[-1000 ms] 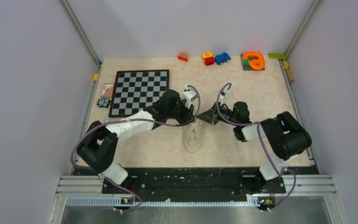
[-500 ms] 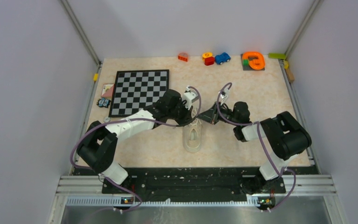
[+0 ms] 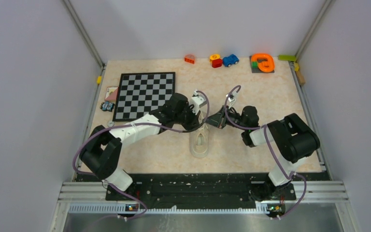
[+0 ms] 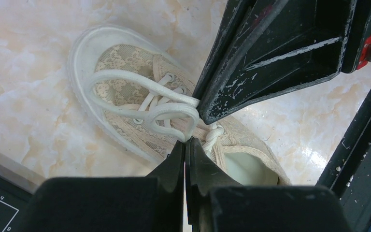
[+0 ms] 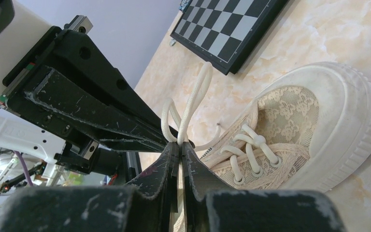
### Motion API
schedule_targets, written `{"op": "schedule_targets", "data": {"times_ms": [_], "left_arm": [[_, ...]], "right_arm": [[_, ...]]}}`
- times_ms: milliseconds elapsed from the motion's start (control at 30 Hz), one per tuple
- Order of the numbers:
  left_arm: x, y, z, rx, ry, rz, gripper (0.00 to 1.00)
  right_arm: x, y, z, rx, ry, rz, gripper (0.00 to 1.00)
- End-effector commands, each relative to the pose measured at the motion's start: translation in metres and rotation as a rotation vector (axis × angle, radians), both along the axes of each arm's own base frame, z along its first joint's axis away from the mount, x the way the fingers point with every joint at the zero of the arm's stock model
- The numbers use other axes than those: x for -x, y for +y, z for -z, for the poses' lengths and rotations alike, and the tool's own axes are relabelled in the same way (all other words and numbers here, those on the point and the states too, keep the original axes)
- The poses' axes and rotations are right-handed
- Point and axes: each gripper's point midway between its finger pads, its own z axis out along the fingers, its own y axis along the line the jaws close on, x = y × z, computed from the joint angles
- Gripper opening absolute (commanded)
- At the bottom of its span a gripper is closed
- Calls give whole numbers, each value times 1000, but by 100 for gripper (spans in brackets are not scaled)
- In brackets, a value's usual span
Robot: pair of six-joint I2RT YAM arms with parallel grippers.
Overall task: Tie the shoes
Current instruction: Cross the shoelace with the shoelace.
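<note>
Sneaker [image 3: 200, 143] sits on table [image 3: 280, 92], just off the chessboard [image 3: 145, 94]. Left gripper [image 4: 184, 145] pinched tight on a loop of the laces [image 4: 125, 76]; right gripper [image 5: 179, 145] clamped on another loop, both tips close together over the lacing.

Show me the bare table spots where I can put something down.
Bare: between chessboard and blue toy car; between orange toy and right arm; beside the sneaker, toward the right arm's base. Crowded: above the sneaker, where left gripper and right gripper pinch the laces.
</note>
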Motion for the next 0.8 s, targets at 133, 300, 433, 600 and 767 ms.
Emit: {"op": "schedule_targets", "data": {"times_ms": [133, 300, 433, 600, 767], "left_arm": [[2, -11, -19, 48, -112, 52, 0], [-1, -13, -21, 53, -117, 43, 0], [-3, -15, -25, 70, -117, 32, 0], [-5, -13, -24, 67, -102, -2, 0], [-2, -9, -18, 62, -49, -51, 0]], "right_arm": [[-4, 1, -10, -18, -54, -6, 10], [-4, 1, -7, -15, -49, -9, 13], [-4, 1, -6, -13, -48, -10, 15], [-4, 0, -6, -14, -47, -8, 17], [-4, -2, -7, -20, -44, -3, 19]]}}
